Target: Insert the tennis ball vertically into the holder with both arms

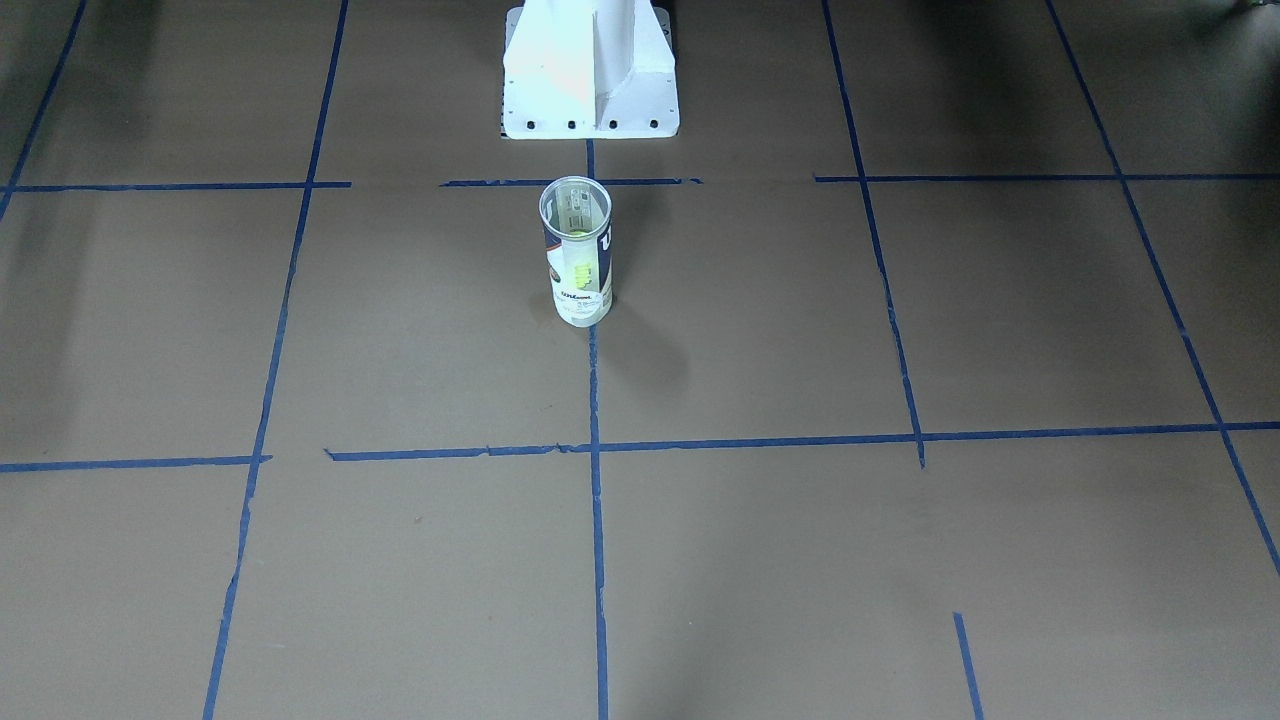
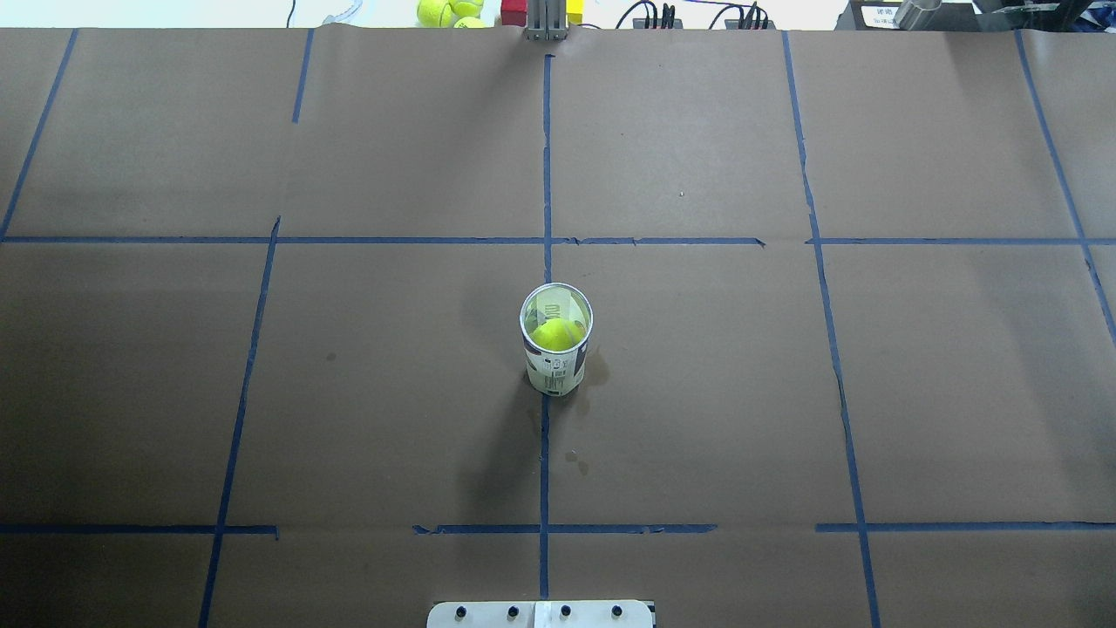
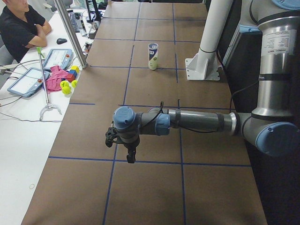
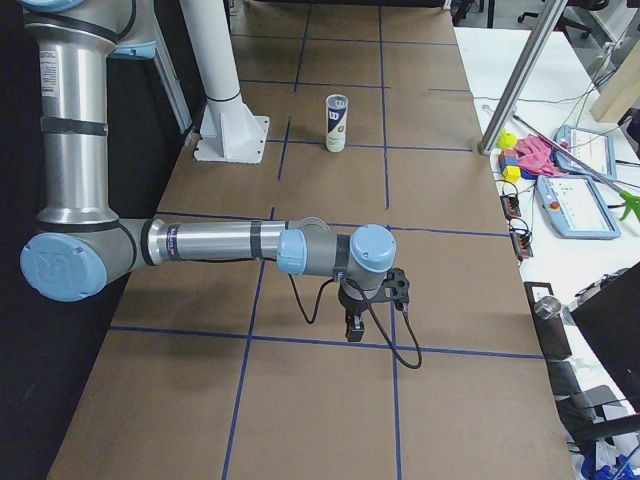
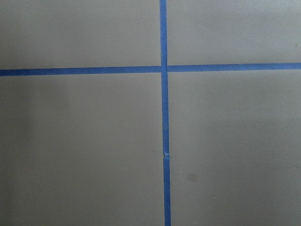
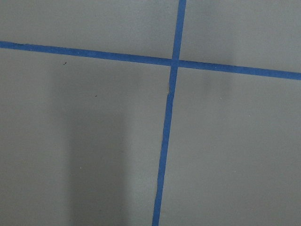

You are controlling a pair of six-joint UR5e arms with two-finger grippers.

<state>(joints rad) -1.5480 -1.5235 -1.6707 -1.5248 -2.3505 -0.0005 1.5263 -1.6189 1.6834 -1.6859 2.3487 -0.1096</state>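
Observation:
The holder (image 1: 577, 255) stands upright on the brown table near its middle, open end up, close to the robot base. The tennis ball (image 2: 556, 334) sits inside it, seen through the open top and through the clear wall (image 1: 583, 268). The holder also shows in the side views (image 3: 153, 56) (image 4: 337, 123). My left gripper (image 3: 131, 157) hangs over the table's left end, far from the holder, pointing down. My right gripper (image 4: 353, 328) hangs over the right end, also pointing down. I cannot tell whether either is open or shut. Both wrist views show only paper and tape.
The white robot base (image 1: 590, 70) stands just behind the holder. Blue tape lines (image 5: 163, 117) cross the brown paper. Spare tennis balls (image 2: 445, 12) and coloured blocks lie beyond the far edge. A metal pole (image 3: 70, 33), tablets and a seated person (image 3: 21, 28) are at the side table.

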